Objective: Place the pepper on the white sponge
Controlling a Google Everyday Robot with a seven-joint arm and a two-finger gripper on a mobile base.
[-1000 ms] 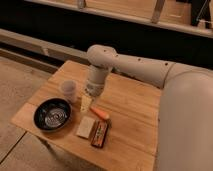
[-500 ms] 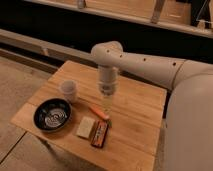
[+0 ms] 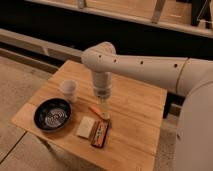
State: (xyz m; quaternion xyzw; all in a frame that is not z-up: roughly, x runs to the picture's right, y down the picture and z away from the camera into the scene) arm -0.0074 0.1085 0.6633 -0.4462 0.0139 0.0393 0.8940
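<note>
**Wrist swings in over the pepper**

Swinging right over the past second, the arm has carried its wrist away from the cup side of the counter toward the middle. Over the last half second it has swung back a little to the left. The bowl, cup, sponge and block lie where they lay before.

Camera view: the white arm reaches in from the right and bends at a rounded elbow above the far half of the wooden counter. From there its wrist drops straight down. The end effector points at the wood just in front of the counter's middle, and its tip is well above the surface. Whether it is released or clenched cannot be told, nor whether it touches anything.

The pepper lies flat on the counter as a slim orange streak. One end reaches toward the end effector's tip and the other points away to the left. It is not on the white sponge, which lies just in front of it, nearer the front edge, with bare wood showing between the two. A dark red-brown block sits right beside the sponge on its right, lengthwise toward the front edge.

A black bowl stands at the counter's left front, well apart from the sponge. Behind the bowl, an upright white cup stands to the left of the wrist.
</note>
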